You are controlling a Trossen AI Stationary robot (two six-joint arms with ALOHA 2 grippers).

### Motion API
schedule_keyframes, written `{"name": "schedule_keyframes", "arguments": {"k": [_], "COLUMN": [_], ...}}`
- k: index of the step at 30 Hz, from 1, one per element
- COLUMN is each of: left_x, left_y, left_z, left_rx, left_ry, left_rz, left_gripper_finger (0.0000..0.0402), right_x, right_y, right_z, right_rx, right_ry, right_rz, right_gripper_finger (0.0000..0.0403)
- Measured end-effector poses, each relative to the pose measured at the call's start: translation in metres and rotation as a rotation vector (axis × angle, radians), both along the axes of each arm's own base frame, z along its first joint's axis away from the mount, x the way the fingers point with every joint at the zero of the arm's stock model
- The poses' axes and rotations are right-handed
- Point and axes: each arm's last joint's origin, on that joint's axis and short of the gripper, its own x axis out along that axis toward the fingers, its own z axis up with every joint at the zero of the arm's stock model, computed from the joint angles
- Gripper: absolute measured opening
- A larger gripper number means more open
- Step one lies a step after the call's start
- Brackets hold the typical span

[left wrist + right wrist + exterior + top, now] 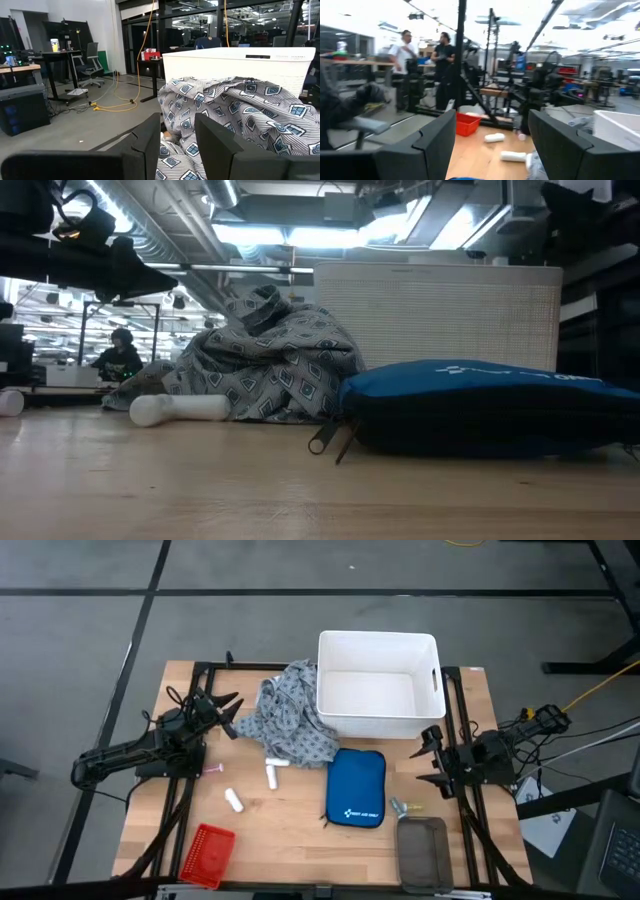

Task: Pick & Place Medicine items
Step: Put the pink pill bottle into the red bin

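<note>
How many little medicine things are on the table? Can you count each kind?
white rolls: 3
pink bit: 1
yellowish bit: 1
bluish tube: 1
Total: 6

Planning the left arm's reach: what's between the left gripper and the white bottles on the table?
In the high view, mostly bare wood separates the left gripper from the white bottles. The grey cloth's edge lies beside that line, and a small pink bit sits off it.

Two dark jointed arms, black cabling, left claw [228, 712] and right claw [430, 756] with dark, flat-sided fingers
</note>
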Motion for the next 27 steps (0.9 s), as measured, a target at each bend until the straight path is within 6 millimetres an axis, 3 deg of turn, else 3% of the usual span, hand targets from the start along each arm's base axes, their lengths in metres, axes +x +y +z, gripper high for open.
{"name": "schedule_keyframes", "arguments": {"k": [9, 27], "left_x": [0.0, -0.001], "left_y": [0.0, 0.0], "left_z": [0.0, 0.009], "left_rx": [0.0, -0.02], "left_ry": [0.0, -0.135], "left_rz": [0.0, -0.012], "left_gripper_finger": [0.012, 0.012], "right_x": [-0.003, -0.002], "right_y": [-0.003, -0.005], "right_z": [0.011, 0.011], "right_rx": [0.01, 0.039], "right_ry": [-0.116, -0.102], "right_rz": [-0.08, -0.14], "right_gripper_finger": [0.0249, 0.0249]}}
